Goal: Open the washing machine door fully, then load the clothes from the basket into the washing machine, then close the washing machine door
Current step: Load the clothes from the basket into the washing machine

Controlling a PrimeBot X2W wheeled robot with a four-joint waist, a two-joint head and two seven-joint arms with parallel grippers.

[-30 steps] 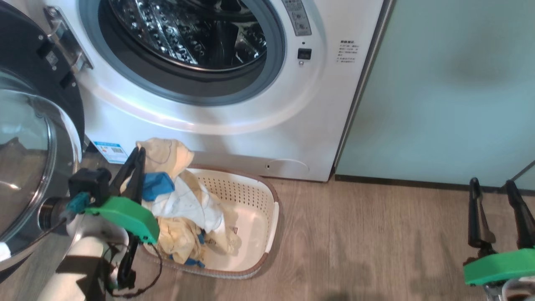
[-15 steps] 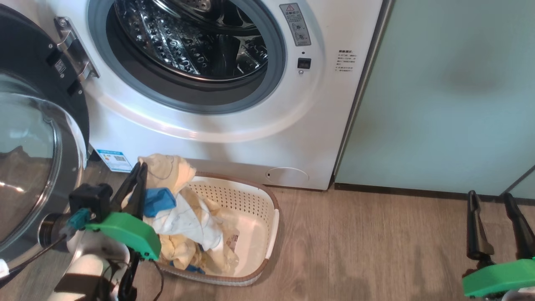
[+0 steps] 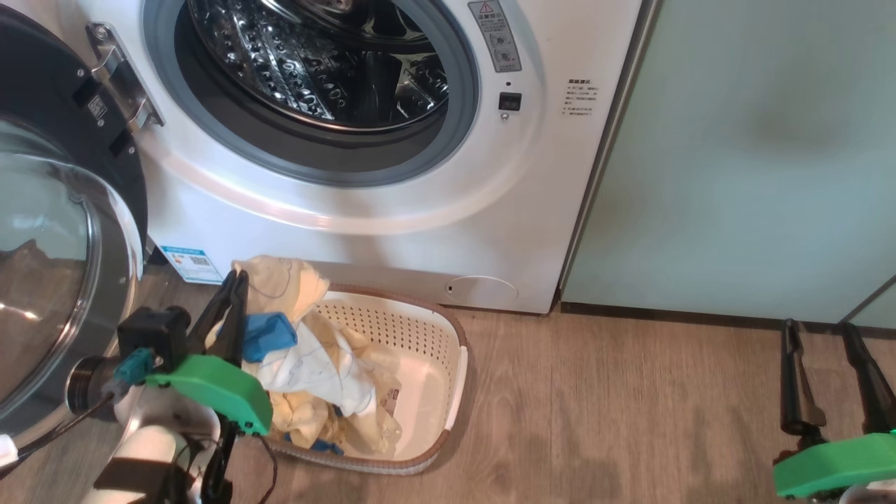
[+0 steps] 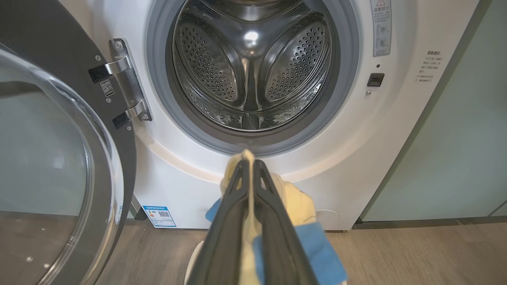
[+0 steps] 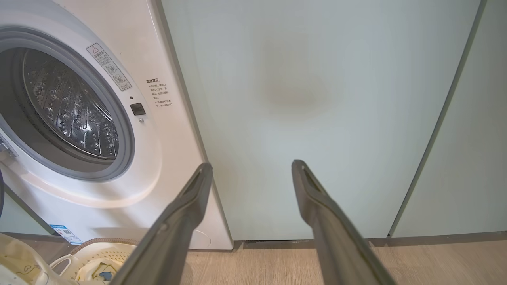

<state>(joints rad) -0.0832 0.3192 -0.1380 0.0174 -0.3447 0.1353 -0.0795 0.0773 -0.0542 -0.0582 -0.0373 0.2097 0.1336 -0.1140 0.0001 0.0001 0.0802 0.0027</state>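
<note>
1. Door (image 3: 49,231), far left: swung wide on its hinge, so the opening step looks done.
2. Left arm (image 3: 150,434): held up above the basket's left end. Its jaws are clamped together on a pale yellow fold of the clothes (image 3: 308,350), and its fingers (image 4: 233,206) point up towards the washer's mouth. The pinched piece is raised above the rim, with its tail trailing into the heap. Whether it is one garment or two I cannot tell.
3. Basket (image 3: 399,322): on the floor just before the washer (image 3: 392,231), with the clothes piled at its left end.
4. Drum (image 4: 249,67): looks empty, so loading has barely begun, and closing the door is yet to do.
5. Right arm (image 3: 833,462): idle and low, well to the right. Its jaws are wide apart and hold nothing, facing the green cabinet (image 5: 317,99).
</note>
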